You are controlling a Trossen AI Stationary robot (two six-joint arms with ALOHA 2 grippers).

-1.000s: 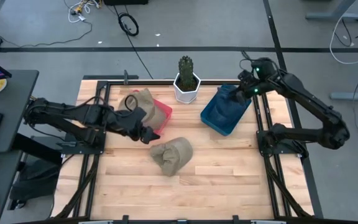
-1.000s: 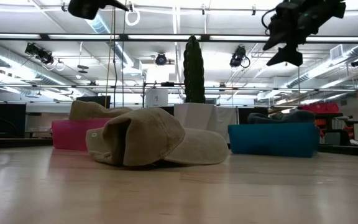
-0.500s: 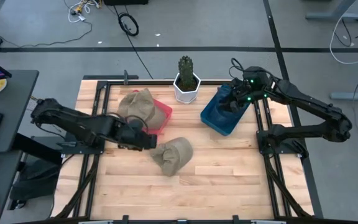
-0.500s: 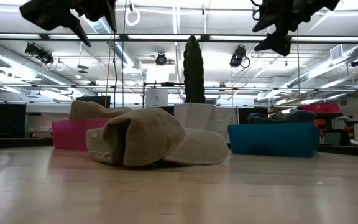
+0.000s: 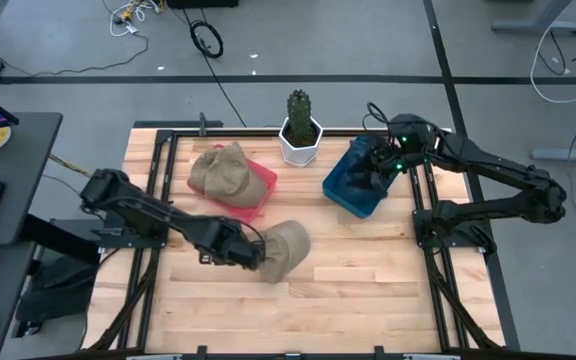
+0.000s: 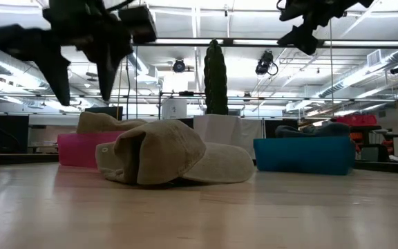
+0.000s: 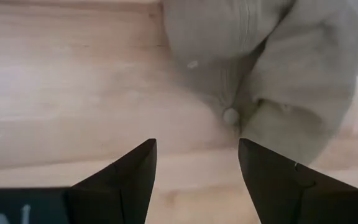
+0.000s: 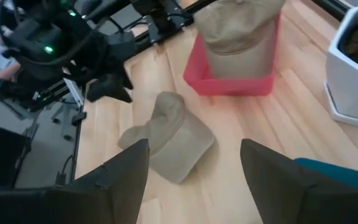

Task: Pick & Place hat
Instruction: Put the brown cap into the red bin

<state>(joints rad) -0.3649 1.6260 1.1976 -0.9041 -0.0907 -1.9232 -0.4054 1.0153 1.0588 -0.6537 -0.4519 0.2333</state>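
We see the loose tan hat [image 5: 280, 249] lying on the table [image 5: 368, 290] near its centre, at about 5 o'clock from the pink bin [image 5: 251, 193]. Our left pincer [image 5: 253, 255] hovers at its 9 o'clock edge, fingers spread. Our right pincer [image 5: 376, 168] hangs over the blue bin [image 5: 353, 192], apparently spread too.

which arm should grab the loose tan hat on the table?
Left. Its open claw hangs just above the loose tan hat. The right claw is away over the blue bin.
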